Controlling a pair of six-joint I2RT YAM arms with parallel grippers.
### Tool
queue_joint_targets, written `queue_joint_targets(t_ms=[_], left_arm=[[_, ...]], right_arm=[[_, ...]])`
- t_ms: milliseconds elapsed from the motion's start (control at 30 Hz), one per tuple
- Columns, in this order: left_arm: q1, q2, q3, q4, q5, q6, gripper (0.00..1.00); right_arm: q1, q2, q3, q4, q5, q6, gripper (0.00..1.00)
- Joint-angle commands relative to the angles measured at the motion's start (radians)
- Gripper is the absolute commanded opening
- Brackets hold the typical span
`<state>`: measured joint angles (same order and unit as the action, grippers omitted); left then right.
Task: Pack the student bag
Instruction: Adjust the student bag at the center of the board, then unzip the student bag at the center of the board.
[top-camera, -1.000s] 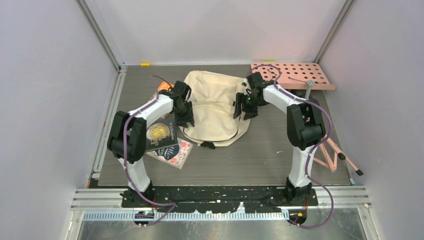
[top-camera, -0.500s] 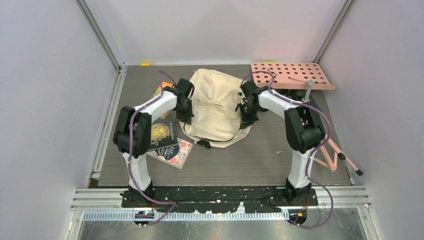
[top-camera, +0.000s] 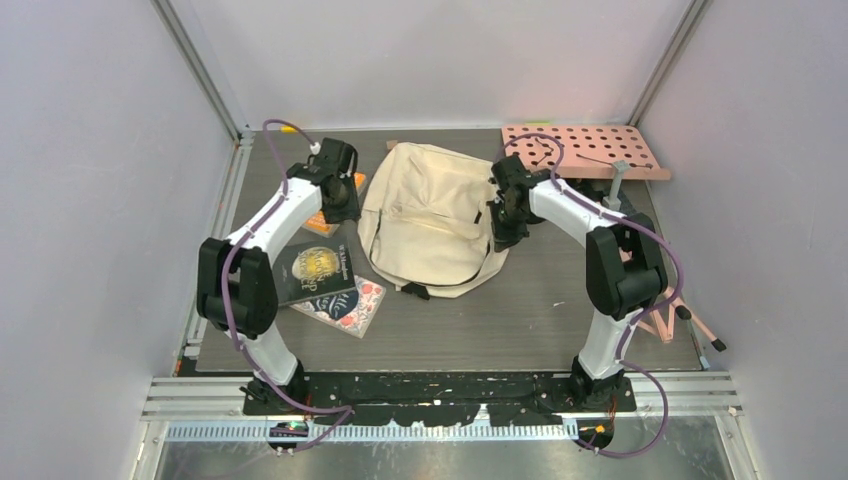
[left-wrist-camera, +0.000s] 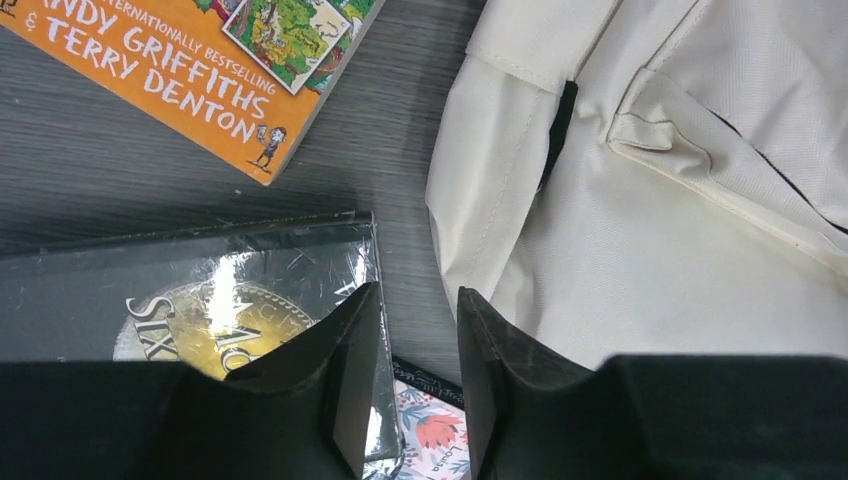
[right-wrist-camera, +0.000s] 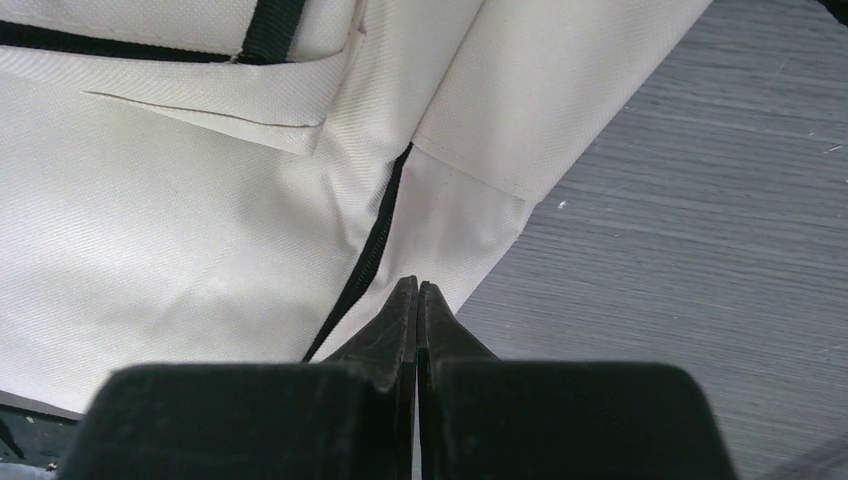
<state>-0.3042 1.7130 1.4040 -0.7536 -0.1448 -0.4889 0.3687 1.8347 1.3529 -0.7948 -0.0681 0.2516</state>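
Limp cream fabric backpack (top-camera: 430, 225), likely light: grip fabric beside black zipper (right-wrist-camera: 365, 255). Left hand (left-wrist-camera: 415, 300) part-open, empty; right hand (right-wrist-camera: 417, 290) closed, empty.

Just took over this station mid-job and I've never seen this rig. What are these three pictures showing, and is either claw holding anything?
The wide picture looks from above and behind the left arm and right arm, both bolted at the near edge of the table. The other two pictures come from a camera on each wrist. On the table lie a cream backpack, with an orange book, a dark book and a floral book to its left, and a pink perforated board at the far right. The left gripper is open and empty, over the dark book beside the bag. The right gripper is shut at the bag's right edge by a black zipper. It pinches no fabric.
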Motion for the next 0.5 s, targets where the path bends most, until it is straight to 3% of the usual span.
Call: queue_joint_targets(t_ms=[0, 200, 367, 467], left_arm=[[0.014, -0.005, 0.004, 0.036, 0.076, 0.019, 0.40], [0.014, 0.057, 0.011, 0.139, 0.217, 0.039, 0.57], [0.013, 0.151, 0.061, 0.136, 0.230, 0.070, 0.59], [0.013, 0.208, 0.091, 0.105, 0.209, 0.088, 0.59]], right_arm=[[-0.005, -0.054, -0.010, -0.009, 0.027, 0.009, 0.01], [-0.033, -0.073, -0.033, 0.009, 0.026, 0.032, 0.01], [-0.049, -0.098, -0.021, 0.014, 0.036, 0.050, 0.02], [-0.050, -0.109, 0.011, 0.014, 0.036, 0.060, 0.12]])
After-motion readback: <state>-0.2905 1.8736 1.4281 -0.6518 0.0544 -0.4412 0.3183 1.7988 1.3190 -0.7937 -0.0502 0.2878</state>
